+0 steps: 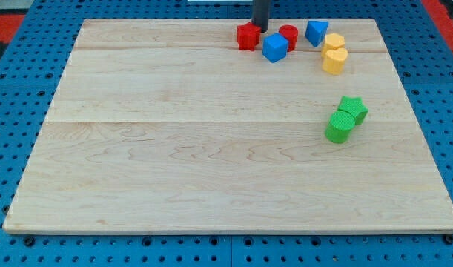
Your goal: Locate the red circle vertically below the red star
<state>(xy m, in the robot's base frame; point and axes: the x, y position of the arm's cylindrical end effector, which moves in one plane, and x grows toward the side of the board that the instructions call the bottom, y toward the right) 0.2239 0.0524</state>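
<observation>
The red star [248, 35] lies near the view's top edge of the wooden board [211, 148]. The red circle [289, 34] sits to its right, partly behind a blue cube [275, 47]. My tip [261, 29] comes down from the top, just right of the red star and left of the red circle, close to or touching the star's upper right side.
A blue block [316, 32] lies right of the red circle. A yellow block [333, 41] and a yellow heart [335, 60] sit beside it. A green star [353, 109] and green cylinder [339, 127] touch at the right.
</observation>
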